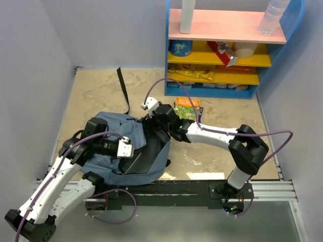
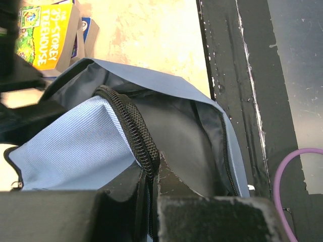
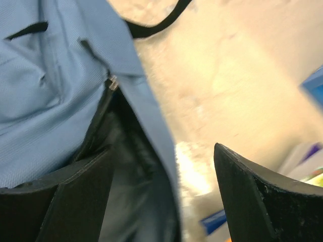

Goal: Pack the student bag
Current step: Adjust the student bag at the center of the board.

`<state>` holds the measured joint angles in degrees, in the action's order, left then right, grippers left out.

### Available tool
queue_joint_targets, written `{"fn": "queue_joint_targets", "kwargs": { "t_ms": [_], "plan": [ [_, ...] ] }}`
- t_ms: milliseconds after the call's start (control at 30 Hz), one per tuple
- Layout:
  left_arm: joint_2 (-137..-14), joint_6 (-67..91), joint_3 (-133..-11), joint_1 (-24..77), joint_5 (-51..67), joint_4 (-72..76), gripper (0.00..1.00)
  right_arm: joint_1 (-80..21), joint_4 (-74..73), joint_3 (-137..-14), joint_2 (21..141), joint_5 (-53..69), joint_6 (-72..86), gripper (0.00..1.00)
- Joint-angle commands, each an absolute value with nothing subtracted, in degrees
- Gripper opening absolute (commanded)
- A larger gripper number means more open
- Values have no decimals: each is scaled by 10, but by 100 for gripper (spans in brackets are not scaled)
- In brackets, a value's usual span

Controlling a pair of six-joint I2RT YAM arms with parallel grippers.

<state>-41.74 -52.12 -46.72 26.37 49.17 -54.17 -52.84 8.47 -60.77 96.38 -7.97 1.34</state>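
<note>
The student bag (image 1: 115,128), slate-blue with a dark lining, lies open on the tan table between my arms. My left gripper (image 1: 133,153) is shut on the bag's zipper rim (image 2: 132,126) and holds that edge up; the left wrist view shows the jaws (image 2: 151,174) pinching the black zipper tape. My right gripper (image 1: 154,130) hovers at the far side of the opening. Its fingers (image 3: 252,196) stand wide apart and open, with the bag's blue rim (image 3: 151,126) passing loosely between them. A yellow-green book (image 1: 187,108) lies just beyond the bag, its cover (image 2: 45,38) also in the left wrist view.
A blue shelf unit (image 1: 227,91) with a pink top holds bottles and snack packs at the back right. A black strap (image 1: 122,91) trails from the bag toward the back wall. The black base rail (image 1: 176,189) runs along the near edge. Walls close in on both sides.
</note>
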Motion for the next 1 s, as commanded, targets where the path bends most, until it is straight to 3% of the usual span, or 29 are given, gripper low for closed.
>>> {"fn": "queue_joint_targets", "kwargs": {
  "t_ms": [0, 500, 633, 733, 800, 833, 967],
  "plan": [
    [-414, -540, -497, 266, 524, -555, 0, -518, 20, -685, 978, -89, -157, 82],
    [-410, -548, -509, 266, 519, -570, 0, -480, -159, -867, 1128, 83, -233, 83],
    [-412, -548, -507, 266, 519, -565, 0, -471, -170, -912, 1162, 92, -228, 77],
    [-414, -547, -508, 267, 514, -561, 0, -456, -194, -946, 1193, 128, -208, 62],
    [-415, -545, -508, 266, 502, -555, 0, -440, -189, -955, 1199, 148, -182, 26],
    [-414, -544, -506, 266, 495, -551, 0, -432, -182, -952, 1197, 149, -171, 3],
    [-407, -540, -473, 266, 432, -513, 0, -405, -100, -906, 1162, 140, -117, 0]
  ]
}}
